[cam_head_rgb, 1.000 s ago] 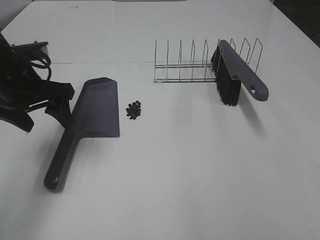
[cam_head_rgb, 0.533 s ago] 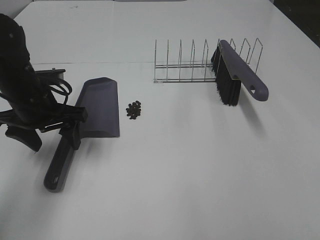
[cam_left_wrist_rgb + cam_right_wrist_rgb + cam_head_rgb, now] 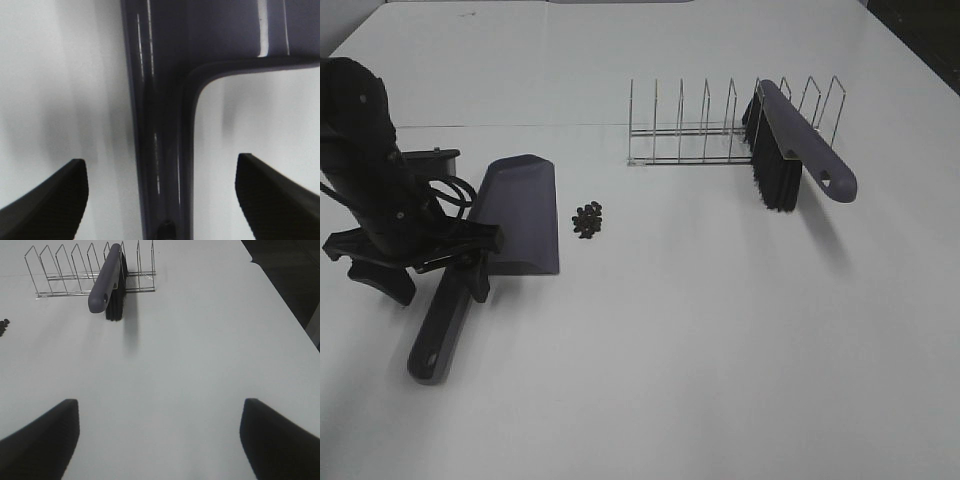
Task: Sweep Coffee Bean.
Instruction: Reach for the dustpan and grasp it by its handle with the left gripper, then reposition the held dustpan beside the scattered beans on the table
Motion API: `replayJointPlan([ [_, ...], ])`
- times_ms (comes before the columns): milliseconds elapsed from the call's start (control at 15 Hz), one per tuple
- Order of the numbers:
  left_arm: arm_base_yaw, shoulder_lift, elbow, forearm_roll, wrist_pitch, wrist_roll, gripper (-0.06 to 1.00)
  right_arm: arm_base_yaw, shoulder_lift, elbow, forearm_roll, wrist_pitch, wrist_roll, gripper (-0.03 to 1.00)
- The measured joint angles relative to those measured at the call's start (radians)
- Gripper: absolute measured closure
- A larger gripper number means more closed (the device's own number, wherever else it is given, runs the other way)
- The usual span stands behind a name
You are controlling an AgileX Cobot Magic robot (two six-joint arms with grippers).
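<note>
The coffee beans (image 3: 588,220) lie in a small dark cluster on the white table, just right of the purple-grey dustpan (image 3: 516,215); they also show at the edge of the right wrist view (image 3: 4,326). My left gripper (image 3: 438,280) is open and straddles the dustpan's handle (image 3: 160,150), one finger on each side, not closed on it. The purple brush (image 3: 800,140) with black bristles leans in the wire rack (image 3: 690,130). My right gripper (image 3: 157,440) is open and empty over bare table, well short of the brush (image 3: 106,282). It is out of the exterior view.
The wire rack (image 3: 65,270) stands at the back right with several upright dividers. The table's right edge (image 3: 280,295) drops to a dark floor. The left arm's cables (image 3: 450,190) hang beside the dustpan.
My left arm has come down, and its open fingers now sit over the handle. Dustpan, beans and brush have not moved.
</note>
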Motion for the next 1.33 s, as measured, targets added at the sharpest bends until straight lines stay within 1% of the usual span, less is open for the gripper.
replayJointPlan([
  [267, 0.0, 0.051, -0.005, 0.007, -0.024, -0.001, 0.19, 0.0, 0.0, 0.0, 0.0, 0.0, 0.0, 0.2],
  [467, 0.0, 0.055, -0.006, 0.015, -0.023, -0.001, 0.26, 0.0, 0.0, 0.0, 0.0, 0.0, 0.0, 0.2],
  [533, 0.0, 0.056, -0.006, 0.015, -0.026, -0.001, 0.32, 0.0, 0.0, 0.0, 0.0, 0.0, 0.0, 0.2],
  [600, 0.0, 0.057, -0.006, 0.015, -0.026, -0.001, 0.43, 0.0, 0.0, 0.0, 0.0, 0.0, 0.0, 0.2],
  [667, 0.0, 0.059, -0.006, 0.015, -0.028, -0.001, 0.5, 0.0, 0.0, 0.0, 0.0, 0.0, 0.0, 0.2],
  [733, 0.0, 0.06, -0.007, 0.014, -0.031, -0.004, 0.6, 0.0, 0.0, 0.0, 0.0, 0.0, 0.0, 0.2],
  [1133, 0.0, 0.06, -0.007, 0.015, -0.033, -0.024, 0.6, 0.0, 0.0, 0.0, 0.0, 0.0, 0.0, 0.2],
  [1333, 0.0, 0.044, -0.007, 0.041, -0.036, -0.05, 0.6, 0.0, 0.0, 0.0, 0.0, 0.0, 0.0, 0.2],
])
